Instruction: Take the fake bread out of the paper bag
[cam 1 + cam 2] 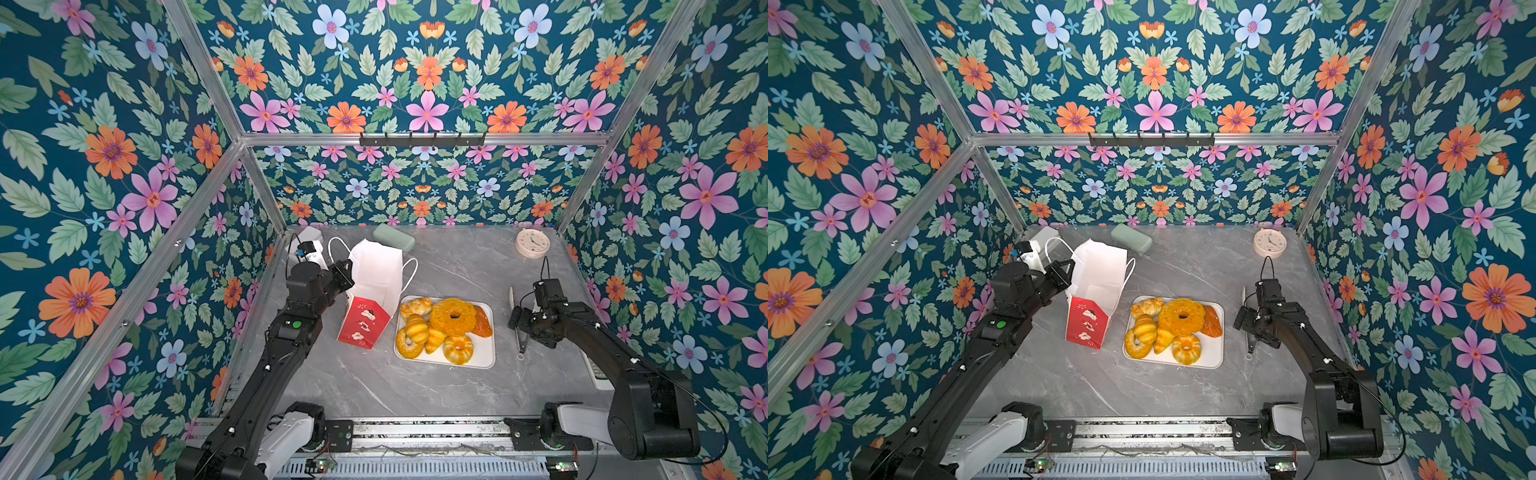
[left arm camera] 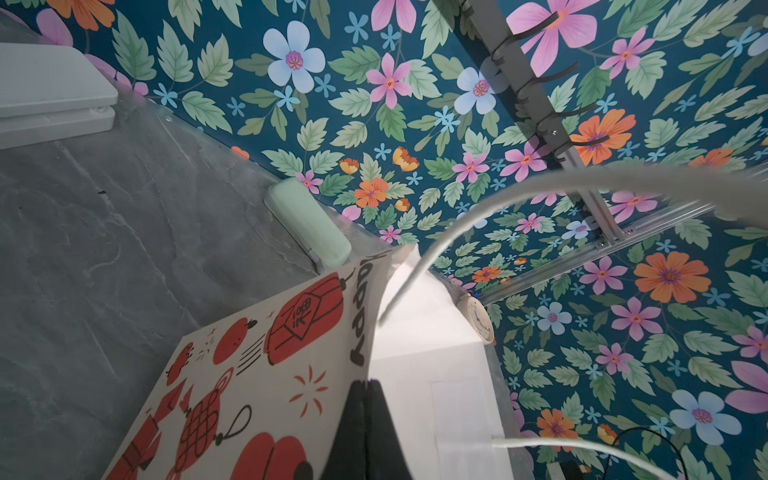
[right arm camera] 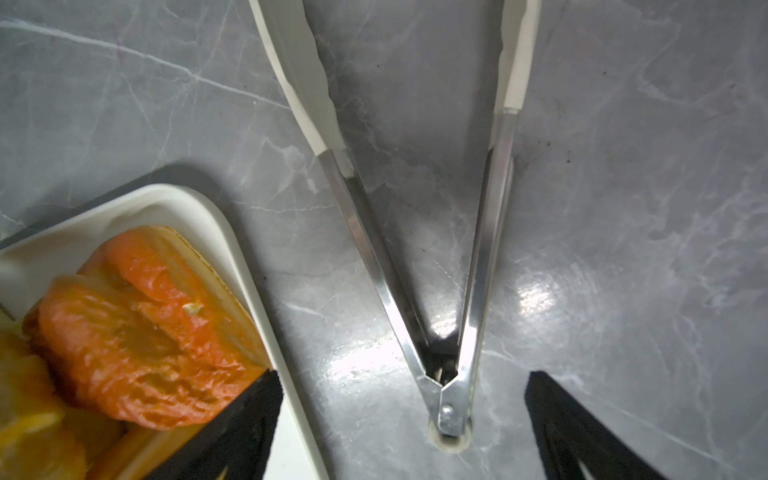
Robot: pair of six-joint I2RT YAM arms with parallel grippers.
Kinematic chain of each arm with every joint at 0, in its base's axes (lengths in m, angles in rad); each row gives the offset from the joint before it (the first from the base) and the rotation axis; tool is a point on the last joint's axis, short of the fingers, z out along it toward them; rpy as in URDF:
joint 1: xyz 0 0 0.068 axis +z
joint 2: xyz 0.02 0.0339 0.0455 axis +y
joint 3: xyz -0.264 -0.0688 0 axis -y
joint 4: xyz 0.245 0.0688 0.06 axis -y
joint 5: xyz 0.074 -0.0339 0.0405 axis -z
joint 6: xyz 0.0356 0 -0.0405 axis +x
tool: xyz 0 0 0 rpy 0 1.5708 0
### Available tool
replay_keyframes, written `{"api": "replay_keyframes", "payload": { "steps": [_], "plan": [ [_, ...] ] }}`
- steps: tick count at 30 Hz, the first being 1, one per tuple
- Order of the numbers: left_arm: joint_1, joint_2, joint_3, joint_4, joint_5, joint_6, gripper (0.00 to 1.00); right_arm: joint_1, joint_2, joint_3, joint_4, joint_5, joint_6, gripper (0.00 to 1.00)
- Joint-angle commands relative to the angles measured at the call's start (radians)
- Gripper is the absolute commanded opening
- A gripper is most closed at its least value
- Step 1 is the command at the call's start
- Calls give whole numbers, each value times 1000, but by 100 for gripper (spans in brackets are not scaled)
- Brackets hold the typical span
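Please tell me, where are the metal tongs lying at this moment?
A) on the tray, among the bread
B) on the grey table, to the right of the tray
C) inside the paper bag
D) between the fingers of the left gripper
B: the right wrist view shows the tongs lying spread open on the bare table, and in both top views they sit to the right of the tray.

The left gripper [image 1: 350,274] sits at the paper bag's [image 1: 376,282] nine o'clock rim. At the bag's three o'clock, a white tray [image 1: 486,362] holds the fake bread [image 1: 452,316] (glossy, golden to orange).
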Motion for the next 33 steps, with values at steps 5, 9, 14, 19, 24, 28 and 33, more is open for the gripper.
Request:
{"api": "replay_keyframes", "payload": {
  "steps": [5, 9, 14, 19, 24, 28, 33],
  "plan": [
    [43, 8, 15, -12, 55, 33, 28, 1, -5, 1, 1, -7, -3, 93],
    [57, 3, 16, -39, 55, 43, 45, 0, -6, -1, 2, -10, -4, 93],
    [71, -20, 22, -64, 55, 57, 62, 1, -4, 1, 4, -13, -4, 93],
    [85, -47, 23, -96, 55, 66, 63, 1, -3, 0, 4, -14, -4, 93],
    [94, -77, 27, -144, 44, 83, 66, 1, 0, 1, 4, -16, -4, 93],
    [97, -112, 37, -214, -7, 110, 69, 0, 3, 2, 5, -17, -4, 93],
    [101, -164, 100, -340, -108, 163, 84, 1, 4, 2, 5, -19, -6, 93]
  ]
}}
